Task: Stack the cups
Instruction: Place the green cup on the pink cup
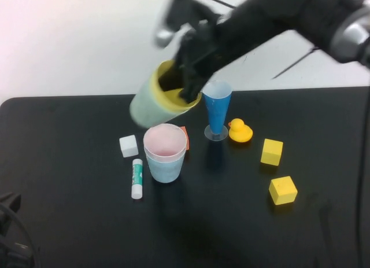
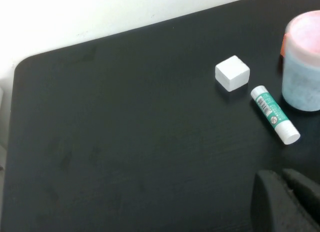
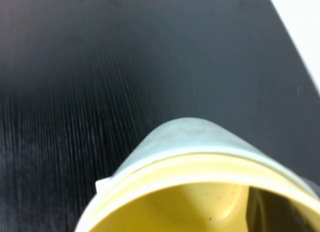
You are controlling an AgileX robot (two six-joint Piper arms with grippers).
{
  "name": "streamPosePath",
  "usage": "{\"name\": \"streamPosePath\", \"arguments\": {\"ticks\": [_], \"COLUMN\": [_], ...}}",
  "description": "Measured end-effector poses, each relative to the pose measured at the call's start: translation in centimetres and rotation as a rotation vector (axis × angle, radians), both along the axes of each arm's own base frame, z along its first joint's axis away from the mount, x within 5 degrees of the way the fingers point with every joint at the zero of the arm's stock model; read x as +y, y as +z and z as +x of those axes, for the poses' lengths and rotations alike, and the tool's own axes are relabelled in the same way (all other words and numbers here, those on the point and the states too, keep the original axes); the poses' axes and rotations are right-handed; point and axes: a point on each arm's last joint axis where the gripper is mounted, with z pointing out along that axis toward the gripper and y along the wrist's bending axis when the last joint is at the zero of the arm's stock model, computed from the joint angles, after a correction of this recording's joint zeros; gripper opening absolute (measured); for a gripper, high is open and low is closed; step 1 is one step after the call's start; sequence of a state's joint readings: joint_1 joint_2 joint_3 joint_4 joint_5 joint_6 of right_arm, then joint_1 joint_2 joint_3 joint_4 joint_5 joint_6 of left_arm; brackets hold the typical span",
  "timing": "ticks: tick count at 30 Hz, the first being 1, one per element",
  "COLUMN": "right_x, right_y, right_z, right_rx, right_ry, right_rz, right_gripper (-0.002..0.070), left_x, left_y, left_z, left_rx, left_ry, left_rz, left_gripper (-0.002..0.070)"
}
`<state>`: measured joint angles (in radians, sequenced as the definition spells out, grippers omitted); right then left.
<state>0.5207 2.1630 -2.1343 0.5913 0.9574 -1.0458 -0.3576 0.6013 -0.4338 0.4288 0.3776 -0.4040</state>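
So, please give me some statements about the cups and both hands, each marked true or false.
1. The right hand holds the yellow cup, nested in the green cup, tilted above the table. True.
2. The pink cup sits inside the blue cup. True.
3. The left hand holds the glue stick. False: it is shut, holding nothing, above the table's left.
4. The duck is inside a cup. False: it stands beside the cone glass.
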Motion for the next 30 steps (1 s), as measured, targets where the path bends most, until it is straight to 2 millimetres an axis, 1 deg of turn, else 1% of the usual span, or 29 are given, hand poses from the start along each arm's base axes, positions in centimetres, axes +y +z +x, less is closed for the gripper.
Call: {"name": "streamPosePath", "arguments": {"ticks": [2, 4, 7, 11, 16, 19, 20, 23, 25, 27, 29, 30], "right_x": [1.6, 2.5, 2.7, 2.8, 3.0, 3.1, 3.2, 3.2, 3.2, 3.1, 2.8, 2.5], "right_y": [0.0, -0.8, -3.0, -5.4, -6.6, -6.6, -6.7, -6.7, -6.3, -5.3, -3.8, -2.5], "right_z": [-1.0, -1.6, -1.3, -0.6, 0.0, 0.1, 0.1, 0.2, 0.1, -0.1, -0.5, -0.9], "right_rx": [-0.055, -0.07, -0.05, -0.025, -0.011, -0.009, -0.008, -0.009, -0.014, -0.027, -0.05, -0.062], "right_ry": [0.033, 0.044, 0.046, 0.047, 0.02, -0.001, -0.007, -0.014, -0.017, -0.019, -0.021, -0.02], "right_rz": [-0.071, -0.147, -0.25, -0.311, -0.307, -0.292, -0.284, -0.275, -0.269, -0.256, -0.239, -0.231], "right_gripper": [0.0064, 0.0064, 0.0063, 0.0062, 0.0063, 0.0099, 0.0134, 0.0274, 0.0343, 0.037, 0.0382, 0.0382], "left_x": [0.0, 0.0, 0.0, 0.0, 0.0, 0.0, 0.0, 0.0, 0.0, 0.1, 0.3, 0.5], "left_y": [0.0, 0.0, 0.0, 0.0, 0.0, 0.0, -0.1, -0.1, -0.1, 0.1, 0.2, 0.3], "left_z": [0.0, 0.0, 0.0, 0.0, 0.0, 0.0, 0.0, 0.0, 0.0, -0.3, -0.9, -1.3], "left_rx": [-0.001, -0.003, -0.002, -0.002, -0.004, -0.002, 0.0, 0.0, -0.004, -0.018, -0.045, -0.065], "left_ry": [0.0, -0.001, 0.0, 0.001, 0.0, 0.0, 0.0, 0.0, 0.0, 0.0, 0.0, 0.002], "left_rz": [-0.002, -0.003, -0.004, -0.006, -0.007, -0.006, -0.005, -0.005, -0.002, -0.008, -0.018, -0.027], "left_gripper": [0.0002, 0.0001, 0.0002, 0.0002, 0.0001, 0.0002, 0.0002, 0.0002, 0.0002, 0.0001, 0.0002, 0.0002]}}
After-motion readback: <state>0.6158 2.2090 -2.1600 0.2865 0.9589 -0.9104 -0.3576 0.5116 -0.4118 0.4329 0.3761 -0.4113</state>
